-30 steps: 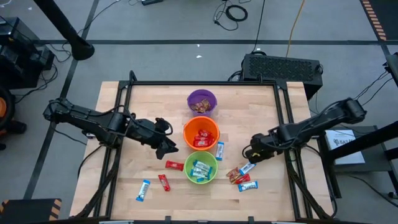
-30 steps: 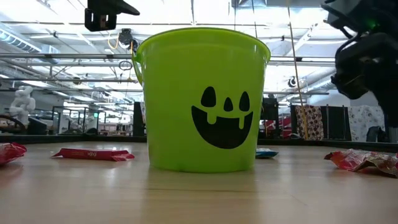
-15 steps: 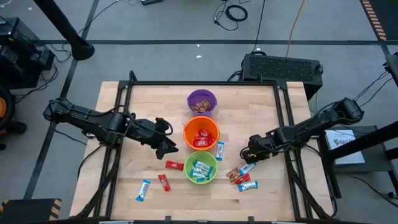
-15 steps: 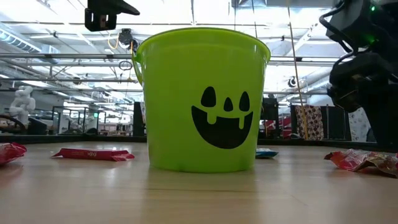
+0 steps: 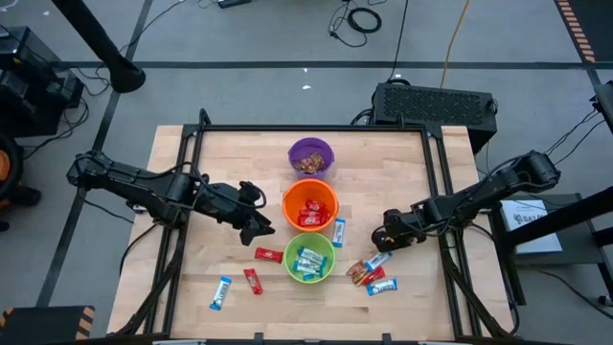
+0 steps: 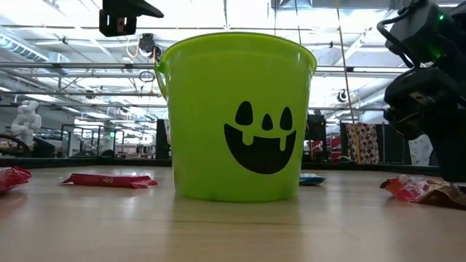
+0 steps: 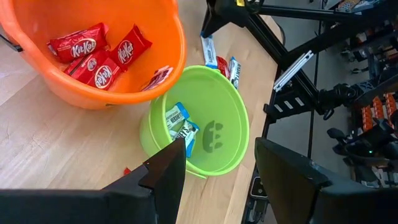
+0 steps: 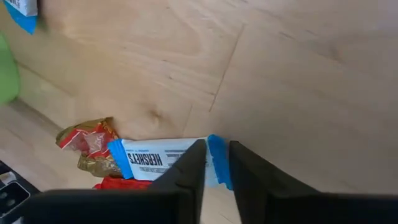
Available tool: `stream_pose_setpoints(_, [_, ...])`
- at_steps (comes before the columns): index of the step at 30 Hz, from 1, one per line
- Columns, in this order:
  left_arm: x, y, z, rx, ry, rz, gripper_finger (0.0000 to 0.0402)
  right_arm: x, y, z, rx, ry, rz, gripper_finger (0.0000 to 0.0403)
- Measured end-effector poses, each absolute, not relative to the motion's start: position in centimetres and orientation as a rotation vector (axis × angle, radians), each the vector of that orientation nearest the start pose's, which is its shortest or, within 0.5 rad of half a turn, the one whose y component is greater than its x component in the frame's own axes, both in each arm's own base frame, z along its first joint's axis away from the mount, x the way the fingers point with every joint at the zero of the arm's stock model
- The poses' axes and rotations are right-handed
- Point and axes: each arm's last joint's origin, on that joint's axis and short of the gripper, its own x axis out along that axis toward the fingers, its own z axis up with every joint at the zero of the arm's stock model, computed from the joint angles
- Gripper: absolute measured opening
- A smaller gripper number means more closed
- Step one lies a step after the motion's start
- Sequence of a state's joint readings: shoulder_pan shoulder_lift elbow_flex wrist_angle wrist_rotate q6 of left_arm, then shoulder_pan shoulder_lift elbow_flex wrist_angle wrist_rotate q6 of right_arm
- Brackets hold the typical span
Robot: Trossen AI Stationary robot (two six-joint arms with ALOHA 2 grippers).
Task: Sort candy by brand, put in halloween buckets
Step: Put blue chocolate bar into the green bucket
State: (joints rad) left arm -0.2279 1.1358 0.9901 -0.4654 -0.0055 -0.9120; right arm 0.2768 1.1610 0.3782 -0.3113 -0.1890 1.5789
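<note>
1. Orange bowl, middle of the table: holds red bars printed "KitKat" in white, read in the left wrist view.
2. Green bowl, just on the front-edge side of the orange one: holds blue-and-white bars; one reads "HERSHEY'S" in part. A black jack-o'-lantern face is printed on its wall.
3. Purple bowl, toward the back edge: holds brown and orange wrappers; print not readable.
4. Blue-and-white bar, right of the green bowl: reads "HERSHEY'S". It lies flat on the wood, its blue end between the right fingers.
5. Crumpled red-and-gold wrapper, touching that bar; brand not readable. A red bar and another blue-and-white bar lie beside them toward the front edge.
6. Loose items left of the green bowl: two red bars and, nearer the front left corner, one blue-and-white bar. One more blue-and-white bar lies beside the orange bowl.
7. Right gripper: arm reaches in from the right edge, tilted down over the "HERSHEY'S" bar; fingers a narrow gap apart, straddling the bar's end, not visibly clamped.
8. Left gripper: arm reaches in from the left edge, held above the wood left of the orange bowl; fingers about half open, holding nothing.
</note>
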Motion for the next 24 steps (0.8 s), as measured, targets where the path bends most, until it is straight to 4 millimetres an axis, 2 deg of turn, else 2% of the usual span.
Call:
stream_pose_setpoints(5, [23.3, -5.4, 31.1, -0.808, 0.66, 0.077, 0.0198, 16.7, 5.3, 13.0, 1.283, 1.175, -0.492, 0.0008])
stream_pose_setpoints(14, [23.3, -5.4, 31.1, -0.808, 0.66, 0.077, 0.0198, 17.7, 5.7, 14.2, 1.313, 1.084, -0.323, 0.0001])
stream_pose_setpoints(20, [23.3, -5.4, 31.1, -0.808, 0.657, 0.08, 0.0198, 18.5, 5.9, 16.6, 1.385, 0.888, -0.135, 0.0])
stream_pose_setpoints(24, [23.3, -5.4, 31.1, -0.806, 0.655, 0.084, 0.0198, 18.9, 5.8, 18.8, 1.422, 0.698, -0.017, 0.0])
